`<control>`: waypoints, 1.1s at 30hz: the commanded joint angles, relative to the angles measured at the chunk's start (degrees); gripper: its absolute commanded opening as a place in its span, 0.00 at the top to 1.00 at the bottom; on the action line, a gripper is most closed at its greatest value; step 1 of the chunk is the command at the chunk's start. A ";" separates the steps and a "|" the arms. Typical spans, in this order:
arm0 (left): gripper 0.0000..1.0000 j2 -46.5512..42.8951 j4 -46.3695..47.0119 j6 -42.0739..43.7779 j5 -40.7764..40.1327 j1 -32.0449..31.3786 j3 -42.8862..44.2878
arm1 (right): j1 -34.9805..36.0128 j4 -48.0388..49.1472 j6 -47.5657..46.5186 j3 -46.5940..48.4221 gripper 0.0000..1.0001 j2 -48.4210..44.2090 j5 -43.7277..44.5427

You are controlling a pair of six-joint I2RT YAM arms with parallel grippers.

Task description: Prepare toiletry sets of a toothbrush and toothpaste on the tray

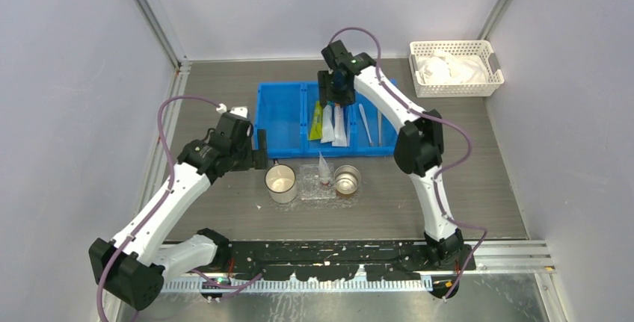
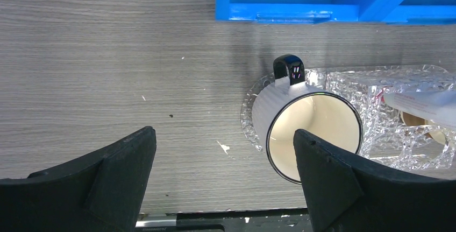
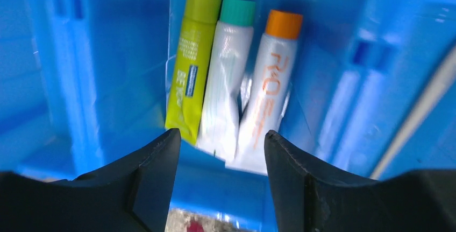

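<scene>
The clear moulded tray [image 1: 318,190] sits on the table in front of the blue bin [image 1: 280,109]. One white toothpaste tube [image 1: 323,168] with a red cap stands in the tray; the left wrist view shows the tube [image 2: 425,102] and the tray [image 2: 376,89]. My right gripper [image 1: 335,102] is open and empty above the bin's middle compartment. Below it lie a yellow-green tube [image 3: 188,76], a teal-capped white tube [image 3: 226,86] and an orange-capped white tube [image 3: 267,84]. My left gripper [image 1: 262,146] is open and empty just left of the white mug [image 1: 281,182].
The mug [image 2: 314,135] stands on a clear dish left of the tray. A metal cup [image 1: 347,179] stands right of the tray. Toothbrushes [image 1: 370,124] lie in the bin's right compartment. A white lattice basket [image 1: 454,66] with wrapped items is at the back right.
</scene>
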 commanded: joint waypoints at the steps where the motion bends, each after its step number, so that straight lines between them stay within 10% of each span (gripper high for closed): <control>1: 0.00 -1.59 -1.13 1.57 -1.94 0.68 2.25 | -0.52 3.90 0.91 5.51 0.36 4.71 -3.12; 14: 0.00 -0.44 -0.37 2.02 -1.44 1.49 2.03 | -0.60 6.05 3.57 2.97 0.57 11.26 3.73; 33: 0.00 -1.21 -0.34 1.95 -0.89 1.67 1.69 | -0.09 7.75 5.47 2.18 0.56 18.37 -0.71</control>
